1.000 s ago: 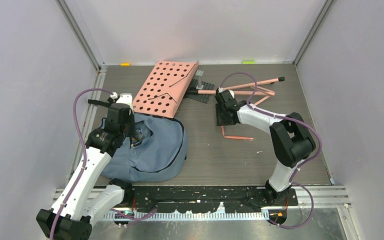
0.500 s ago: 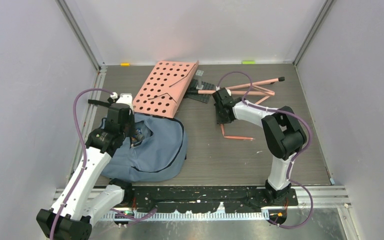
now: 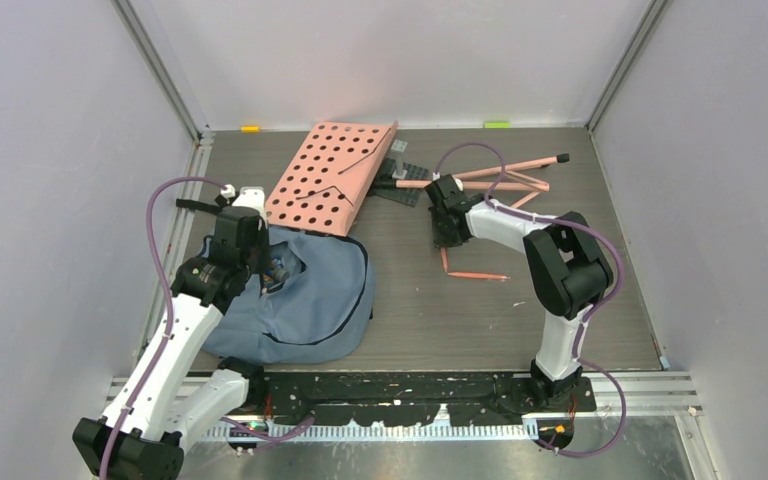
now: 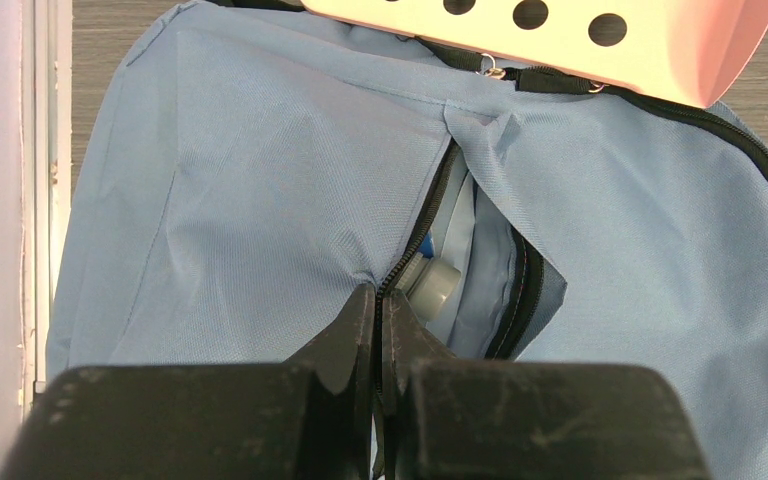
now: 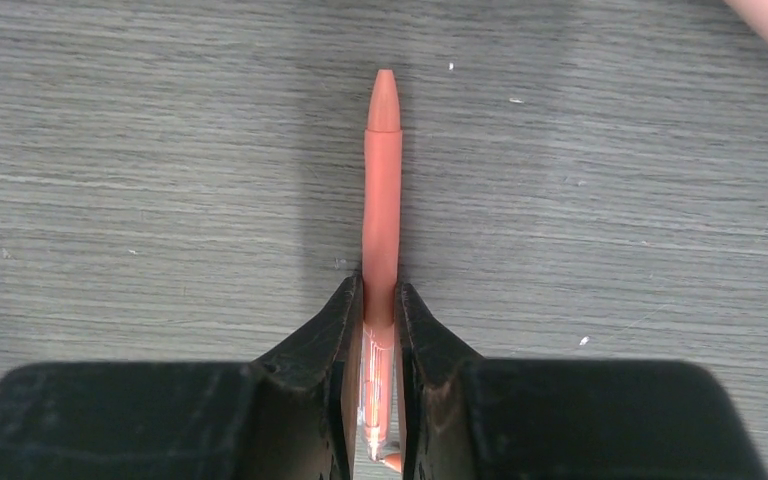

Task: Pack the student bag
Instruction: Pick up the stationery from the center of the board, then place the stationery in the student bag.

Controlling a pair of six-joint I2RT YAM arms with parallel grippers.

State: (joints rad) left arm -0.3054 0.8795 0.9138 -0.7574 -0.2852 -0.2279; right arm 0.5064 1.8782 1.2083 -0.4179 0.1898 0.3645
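Left wrist view: we see the left gripper (image 4: 378, 300) clenched on the bag (image 4: 260, 190) at its zipper edge. It's blue-grey, soft and floppy, and light, we judge; grab by that black-trimmed opening. It lies at the near-left corner of the table (image 3: 520, 300); the right gripper (image 5: 380, 300) pinches an orange pen (image 5: 382, 180).
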